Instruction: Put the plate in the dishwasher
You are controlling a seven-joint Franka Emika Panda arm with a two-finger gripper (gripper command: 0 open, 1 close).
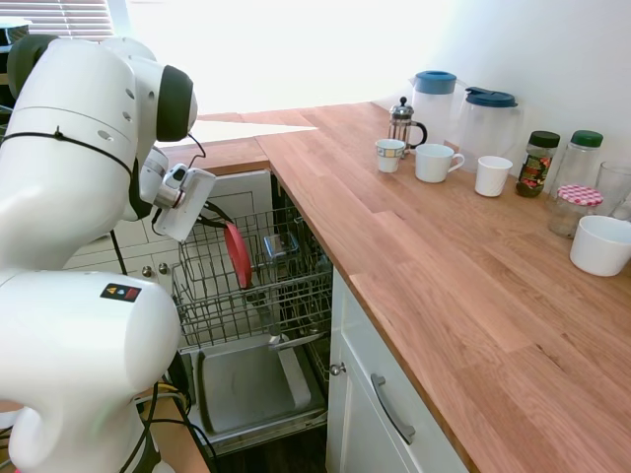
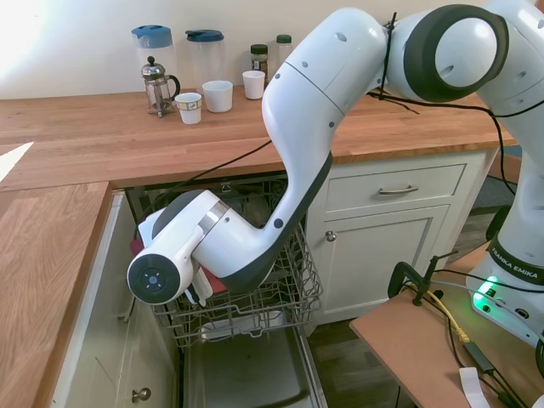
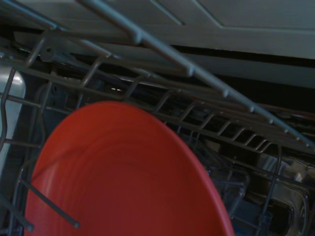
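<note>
Running along the wall and round the corner, the wooden countertop (image 1: pixel 463 286) is the largest thing in sight, with white cabinet fronts (image 2: pixel 399 229) beneath it. Between those fronts sits the dishwasher (image 1: pixel 251 384), its door folded down flat and its grey wire rack (image 1: pixel 296 286) pulled out over the door panel. The white arm reaches down over the rack, and its wrist hangs just above the rack's left side in the first exterior view. The gripper (image 1: pixel 202 212) points toward the rack, but the wrist and camera housing hide the fingertips in the second exterior view; in the first, the jaws look nearly closed. The plate (image 1: pixel 237 255), coral-red, stands on edge inside the rack among the tines, just beside the gripper; in the second exterior view only a red sliver (image 2: pixel 136 248) shows behind the wrist, while the wrist view fills with its broad face (image 3: pixel 123 182) crossed by wire prongs. Whether the gripper touches it is not visible. A small grey cutlery basket (image 1: pixel 280 247) sits in the rack to the right of the plate. Far along the counter stand two blue-lidded jugs (image 1: pixel 434 99), a French press (image 1: pixel 402 122), white mugs (image 1: pixel 436 163), jars (image 1: pixel 537 163) and a white bowl (image 1: pixel 600 244).
</note>
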